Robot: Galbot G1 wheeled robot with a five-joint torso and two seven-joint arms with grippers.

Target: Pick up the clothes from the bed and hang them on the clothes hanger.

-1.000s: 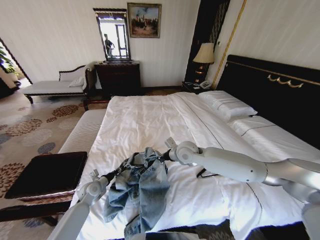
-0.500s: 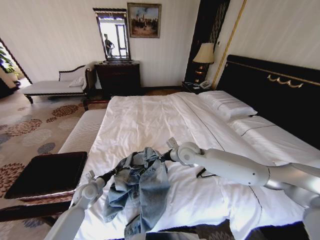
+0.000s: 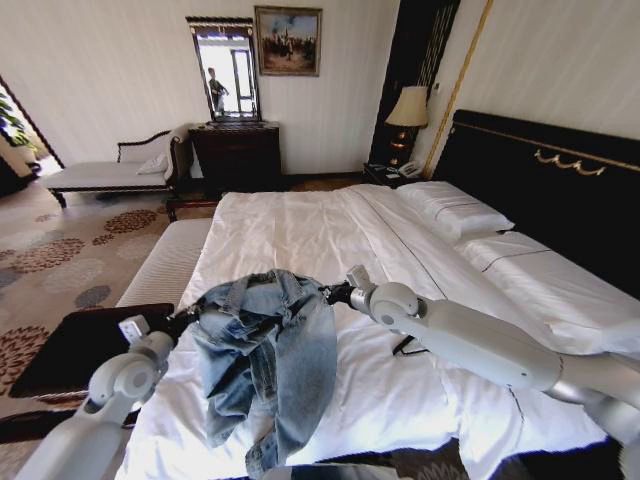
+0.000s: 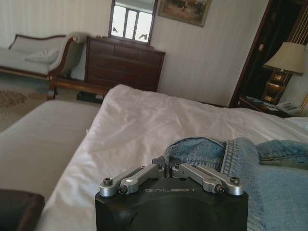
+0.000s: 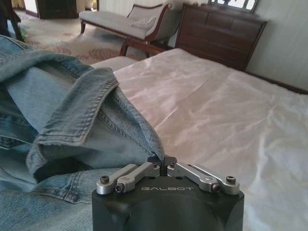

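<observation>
We hold the denim jacket point(image 3: 268, 355) up over the near part of the bed point(image 3: 300, 235). Our left gripper point(image 3: 188, 318) pinches one edge of the jacket on the left side, close to the bed's left edge. In the left wrist view, the left gripper point(image 4: 168, 168) has its fingers closed tight on a fold of blue cloth point(image 4: 226, 159). Our right gripper point(image 3: 333, 294) pinches the other edge of the jacket, over the middle of the bed. In the right wrist view, the right gripper point(image 5: 163, 160) is closed on the jacket's edge point(image 5: 96, 120) too.

The top of the jacket stretches between our two grippers. The rest hangs down in folds toward the white sheet. We cannot tell if the bottom of it touches the bed.

A thin black thing point(image 3: 410, 347) lies on the sheet just under our right arm. We cannot tell what it is. White pillows point(image 3: 455, 210) sit far away by the black headboard point(image 3: 560, 190).
</observation>
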